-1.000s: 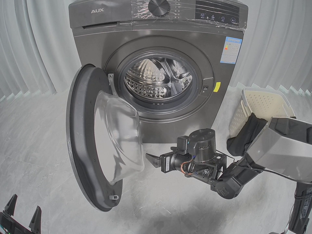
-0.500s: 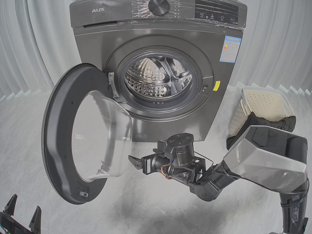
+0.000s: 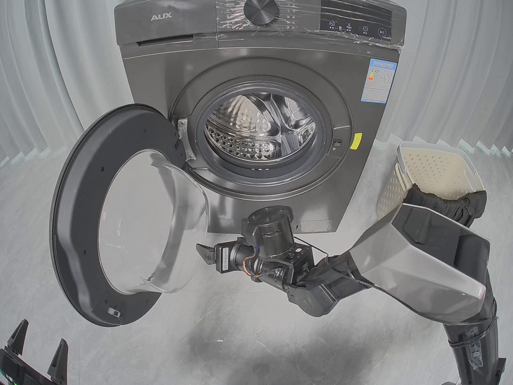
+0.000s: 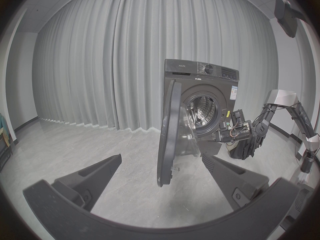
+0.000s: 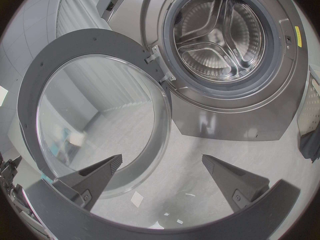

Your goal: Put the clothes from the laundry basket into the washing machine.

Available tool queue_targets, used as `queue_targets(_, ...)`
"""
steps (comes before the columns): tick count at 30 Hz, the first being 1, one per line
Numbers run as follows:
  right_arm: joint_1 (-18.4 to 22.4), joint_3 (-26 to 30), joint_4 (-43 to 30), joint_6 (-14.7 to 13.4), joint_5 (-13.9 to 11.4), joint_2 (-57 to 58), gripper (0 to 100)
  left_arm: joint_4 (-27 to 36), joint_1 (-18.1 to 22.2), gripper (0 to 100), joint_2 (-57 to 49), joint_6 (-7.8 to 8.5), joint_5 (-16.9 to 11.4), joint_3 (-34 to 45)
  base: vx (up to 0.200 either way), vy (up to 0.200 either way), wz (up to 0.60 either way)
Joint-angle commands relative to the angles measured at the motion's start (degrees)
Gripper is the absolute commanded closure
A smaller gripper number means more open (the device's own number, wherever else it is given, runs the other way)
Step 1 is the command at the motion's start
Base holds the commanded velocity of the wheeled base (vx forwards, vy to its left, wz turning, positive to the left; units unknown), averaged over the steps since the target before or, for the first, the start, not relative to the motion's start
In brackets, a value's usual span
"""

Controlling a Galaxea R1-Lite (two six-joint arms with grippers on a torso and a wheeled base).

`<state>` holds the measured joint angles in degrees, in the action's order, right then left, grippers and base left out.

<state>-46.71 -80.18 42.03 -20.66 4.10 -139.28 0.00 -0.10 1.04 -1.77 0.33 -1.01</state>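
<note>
We see the washing machine with its door swung wide toward our left, leaving the drum bare and reachable; our right gripper hovers low just beside the door's glass bowl, fingers apart and empty, placed, we judge, to nudge the door rather than carry. The clothes, a dark bundle, drape over the rim of the laundry basket right of the machine; our left gripper sits low, well apart, fingers likewise spread.
</note>
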Motion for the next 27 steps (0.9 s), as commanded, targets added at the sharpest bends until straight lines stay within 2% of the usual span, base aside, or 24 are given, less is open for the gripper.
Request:
queue_targets(1,-1.71,-5.87,-1.43,-0.17,3.02,-4.25,0,0.0,0.01,0,-1.04,0.01,0.02,0.92,0.0,0.0,0.0)
queue_targets(8,-3.21,-12.46,-4.77,-2.8,3.64,-7.41,0,0.0,0.01,0,-1.04,-0.08,0.02,0.92,0.0,0.0,0.0)
queue_targets(15,-2.5,-12.37,-4.68,-3.51,3.64,-7.06,0,0.0,0.01,0,-1.04,-0.08,0.02,0.92,0.0,0.0,0.0)
queue_targets(20,-0.75,-3.85,-3.45,-3.33,4.52,0.59,0,0.0,0.01,0,-1.04,-0.17,0.02,0.92,0.0,0.0,0.0)
queue_targets(22,0.75,2.75,-2.48,-2.98,4.52,7.0,0,0.0,0.01,0,-1.04,-0.17,0.02,0.92,0.0,0.0,0.0)
queue_targets(23,0.84,3.19,-2.39,-2.89,4.52,7.44,0,0.0,0.01,0,-1.04,-0.17,0.02,0.92,0.0,0.0,0.0)
queue_targets(24,1.98,8.28,-1.08,-2.72,4.43,12.36,0,0.0,0.01,0,-1.04,-0.17,0.02,0.92,0.0,0.0,0.0)
queue_targets(27,3.74,18.13,2.44,-1.57,4.52,21.06,0,0.0,0.01,0,-1.04,-0.17,0.02,0.92,0.0,0.0,0.0)
